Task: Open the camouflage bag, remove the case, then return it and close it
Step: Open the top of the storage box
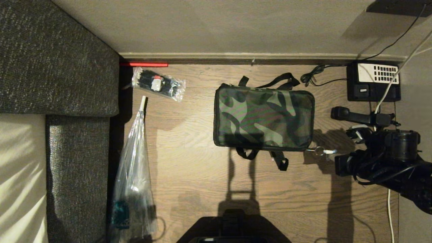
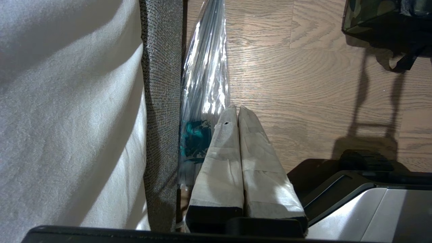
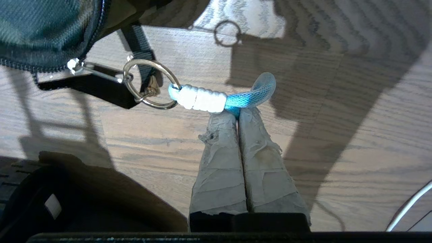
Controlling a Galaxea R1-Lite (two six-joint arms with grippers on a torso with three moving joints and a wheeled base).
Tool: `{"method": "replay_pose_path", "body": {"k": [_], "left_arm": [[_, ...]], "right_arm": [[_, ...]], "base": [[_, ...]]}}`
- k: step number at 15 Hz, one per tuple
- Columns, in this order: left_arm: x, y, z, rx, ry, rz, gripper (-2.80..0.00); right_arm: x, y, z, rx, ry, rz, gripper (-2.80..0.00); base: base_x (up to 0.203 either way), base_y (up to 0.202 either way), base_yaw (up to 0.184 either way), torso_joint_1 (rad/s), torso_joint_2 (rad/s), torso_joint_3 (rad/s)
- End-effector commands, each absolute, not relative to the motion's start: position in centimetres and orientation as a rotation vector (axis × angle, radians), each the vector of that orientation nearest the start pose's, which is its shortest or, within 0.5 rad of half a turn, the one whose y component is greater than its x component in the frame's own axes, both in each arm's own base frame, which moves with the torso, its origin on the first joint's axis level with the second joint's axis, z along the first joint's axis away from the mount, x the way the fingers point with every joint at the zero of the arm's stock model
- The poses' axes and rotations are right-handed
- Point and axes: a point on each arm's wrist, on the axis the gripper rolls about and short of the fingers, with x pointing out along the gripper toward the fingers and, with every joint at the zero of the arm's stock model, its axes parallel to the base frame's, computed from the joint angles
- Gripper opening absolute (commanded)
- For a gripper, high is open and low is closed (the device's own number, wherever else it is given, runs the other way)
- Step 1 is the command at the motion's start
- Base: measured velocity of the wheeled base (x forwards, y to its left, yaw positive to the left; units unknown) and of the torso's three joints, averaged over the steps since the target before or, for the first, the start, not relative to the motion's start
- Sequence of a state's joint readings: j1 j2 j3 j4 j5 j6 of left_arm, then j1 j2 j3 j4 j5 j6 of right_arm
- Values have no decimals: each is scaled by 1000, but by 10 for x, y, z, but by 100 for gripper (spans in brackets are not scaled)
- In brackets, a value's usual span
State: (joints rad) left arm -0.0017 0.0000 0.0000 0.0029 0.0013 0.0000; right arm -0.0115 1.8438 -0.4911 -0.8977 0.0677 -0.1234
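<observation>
The camouflage bag (image 1: 263, 116) lies flat and zipped on the wooden floor, with black straps showing at its far and near edges. At its near right corner a metal ring (image 3: 150, 84) hangs from the zipper pull, and a blue and white cord loop (image 3: 233, 98) is tied to the ring. My right gripper (image 3: 238, 113) is shut on the blue part of this cord, just right of the bag's corner (image 3: 44, 30). In the head view the cord (image 1: 325, 151) shows there too. My left gripper (image 2: 238, 108) is parked by the robot's base, shut and empty. The case is hidden.
A black desk phone (image 1: 373, 81) stands at the far right by the wall, its handset (image 1: 361, 117) lying off the hook near my right arm. A clear packet of black items (image 1: 158, 84) and a folded clear plastic umbrella (image 1: 133, 168) lie on the left beside grey upholstery (image 1: 57, 67).
</observation>
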Motion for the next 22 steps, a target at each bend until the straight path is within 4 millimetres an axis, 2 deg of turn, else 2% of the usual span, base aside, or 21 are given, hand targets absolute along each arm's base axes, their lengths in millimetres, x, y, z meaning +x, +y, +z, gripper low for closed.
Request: {"method": "replay_pose_path", "body": {"k": [1,10,17,22], "left_arm": [[-23,0,75,2,3,0,-280],[-23,0,75,1,3,0,-280],[-23,0,75,2,3,0,-280],[-23,0,75,1,3,0,-280]], "right_arm": [[286,-4,91,-107,438,75,-280],[296,-16,97,-127,403,40,-280],[308,-17,98,-121,383,35,-280],[319,-18,110,-122,327,33,-280]], "base": [[0,0,0,0,0,0],[0,0,0,0,0,0],[0,0,0,0,0,0],[0,0,0,0,0,0]]}}
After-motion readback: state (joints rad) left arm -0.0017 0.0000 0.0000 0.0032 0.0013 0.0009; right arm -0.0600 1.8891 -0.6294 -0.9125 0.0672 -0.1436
